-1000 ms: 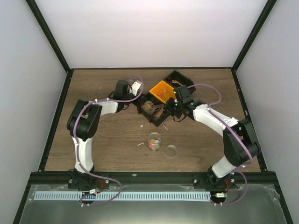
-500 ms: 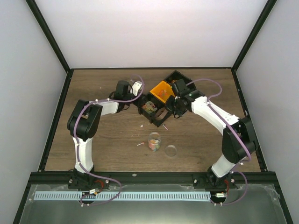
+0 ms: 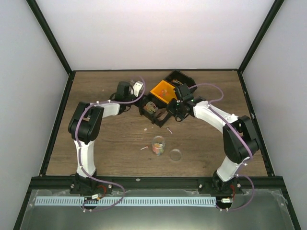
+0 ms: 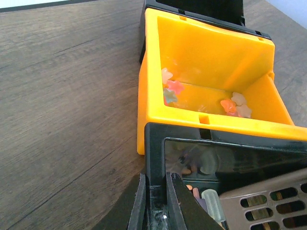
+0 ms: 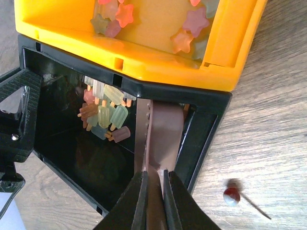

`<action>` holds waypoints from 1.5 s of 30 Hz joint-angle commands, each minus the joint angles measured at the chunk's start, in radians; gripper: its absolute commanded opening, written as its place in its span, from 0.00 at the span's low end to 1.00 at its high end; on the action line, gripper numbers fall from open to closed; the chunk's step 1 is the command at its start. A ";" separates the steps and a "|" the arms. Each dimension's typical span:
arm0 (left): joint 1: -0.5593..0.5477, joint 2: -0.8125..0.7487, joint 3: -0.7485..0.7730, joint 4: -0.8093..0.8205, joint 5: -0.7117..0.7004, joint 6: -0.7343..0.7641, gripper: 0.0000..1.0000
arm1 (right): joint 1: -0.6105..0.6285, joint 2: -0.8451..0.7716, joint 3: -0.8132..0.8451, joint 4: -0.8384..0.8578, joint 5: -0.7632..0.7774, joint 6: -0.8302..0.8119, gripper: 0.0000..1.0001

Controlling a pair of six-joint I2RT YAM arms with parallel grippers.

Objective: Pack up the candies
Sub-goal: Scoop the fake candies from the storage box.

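Both tools are clenched: our left tool on the near wall of the black bin, our right tool on a brown scoop inside it. The candies lie in that bin and the orange bin, upper centre of the top view. We judge it best to hold the bin steady with the left tool and scoop up candies with the right.

Wooden table, bins, clear cup, round lid, stray candies

Fig.: I see an orange bin w/ pastel pink/orange/green candies; black bin; brown wood-grain table.
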 commanded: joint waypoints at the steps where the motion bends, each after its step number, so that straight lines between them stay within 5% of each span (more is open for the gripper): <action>1: -0.042 0.062 -0.030 -0.092 0.074 0.032 0.04 | 0.014 0.050 -0.036 0.011 0.101 0.030 0.01; 7: -0.043 0.069 -0.030 -0.085 0.077 0.028 0.04 | -0.045 -0.128 -0.275 0.327 -0.005 0.059 0.01; 16: -0.043 0.075 -0.030 -0.084 0.078 0.026 0.04 | -0.064 -0.094 -0.246 0.419 -0.133 0.060 0.01; 22: -0.042 0.076 -0.030 -0.085 0.077 0.028 0.04 | -0.065 -0.097 -0.139 0.251 -0.033 0.022 0.01; 28: -0.043 0.072 -0.030 -0.092 0.072 0.033 0.04 | -0.063 -0.008 0.070 -0.163 0.103 -0.040 0.01; 45: -0.051 0.093 -0.023 -0.098 0.076 0.032 0.04 | -0.025 0.100 -0.124 0.285 0.001 -0.002 0.01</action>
